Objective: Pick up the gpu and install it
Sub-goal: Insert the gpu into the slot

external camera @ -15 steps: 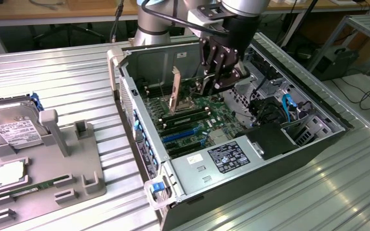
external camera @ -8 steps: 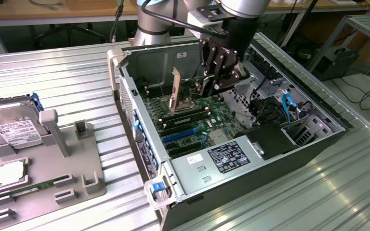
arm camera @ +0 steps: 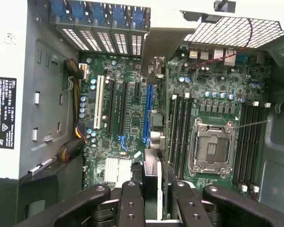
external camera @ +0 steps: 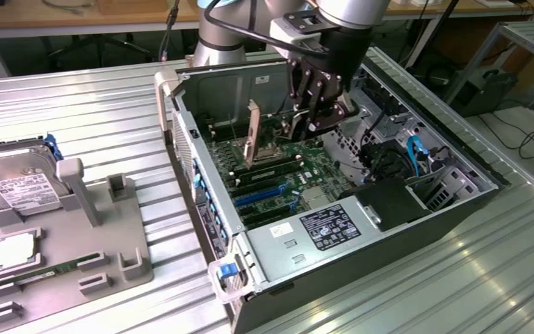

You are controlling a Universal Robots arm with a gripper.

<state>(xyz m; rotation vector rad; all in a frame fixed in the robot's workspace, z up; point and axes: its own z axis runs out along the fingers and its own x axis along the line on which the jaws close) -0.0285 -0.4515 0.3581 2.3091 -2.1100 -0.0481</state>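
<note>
The gpu (external camera: 256,139) hangs edge-down inside the open computer case (external camera: 202,209), its silver bracket toward the case's rear wall. My gripper (external camera: 318,120) reaches down into the case and is shut on the card's far end. In the wrist view the gpu (arm camera: 153,165) appears edge-on between the two black fingers (arm camera: 131,201), running straight away from my gripper (arm camera: 153,194) toward its bracket (arm camera: 156,71). The card sits just above the motherboard (arm camera: 127,118), lined up beside the long blue slot (arm camera: 149,106). Whether its edge touches the slot I cannot tell.
A power supply (external camera: 327,226) fills the case's near end, and cables (external camera: 411,156) lie on the exterior view's right. The CPU socket (arm camera: 211,146) and memory slots (arm camera: 248,142) flank the card. On the exterior view's left, a grey fixture (external camera: 81,243) holds a hard drive (external camera: 21,184) and a green memory stick (external camera: 58,270).
</note>
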